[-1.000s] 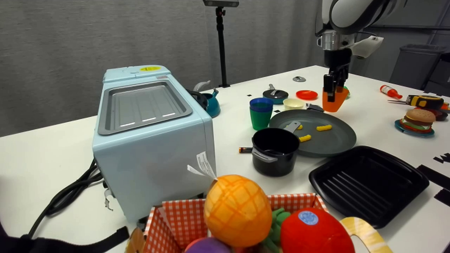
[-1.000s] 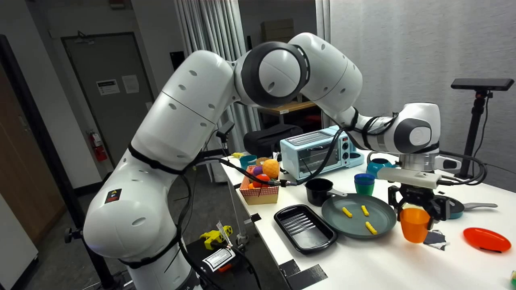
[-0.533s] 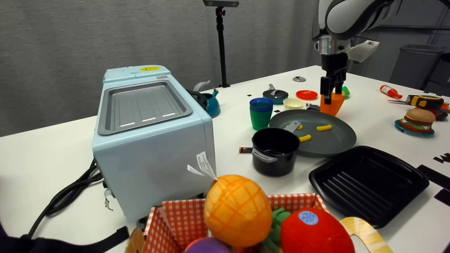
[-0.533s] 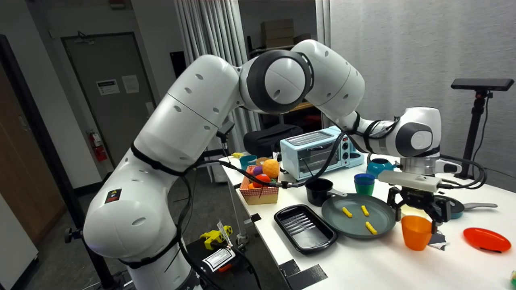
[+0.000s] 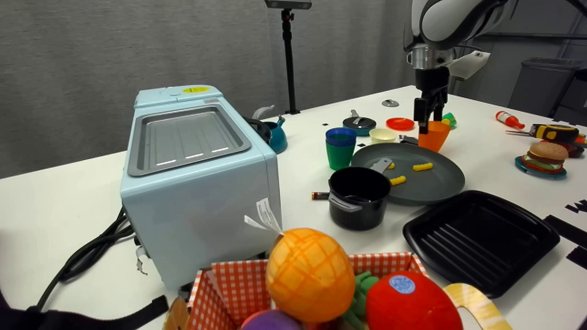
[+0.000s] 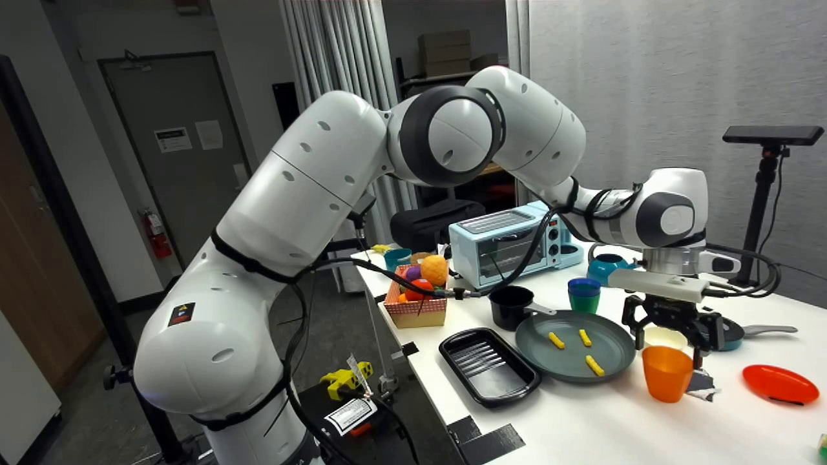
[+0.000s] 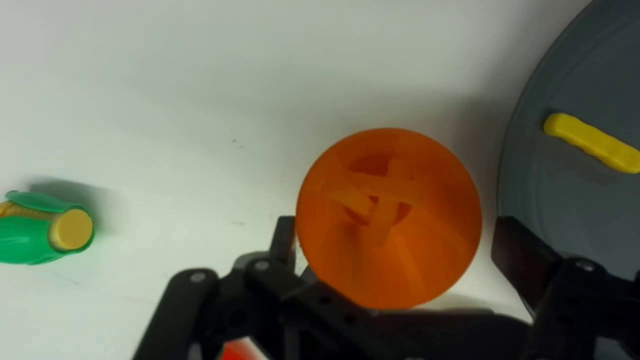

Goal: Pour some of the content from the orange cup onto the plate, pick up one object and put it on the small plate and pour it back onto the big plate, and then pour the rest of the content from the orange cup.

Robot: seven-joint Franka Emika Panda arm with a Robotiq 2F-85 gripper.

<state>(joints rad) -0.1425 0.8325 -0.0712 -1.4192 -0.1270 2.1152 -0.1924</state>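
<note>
Orange cup (image 6: 667, 378), set on the table (image 6: 581, 439) beside the big plate (image 6: 559, 367), is bracketed by the wide-spread tool (image 6: 668, 354), nothing held. First pour judged done; next, tool to be lifted clear, one yellow piece (image 6: 595, 366) moved to the small plate (image 5: 383, 136).

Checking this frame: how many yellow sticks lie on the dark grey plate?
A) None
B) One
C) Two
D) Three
D: an exterior view shows three separate yellow sticks spread across the dark grey plate.
</note>
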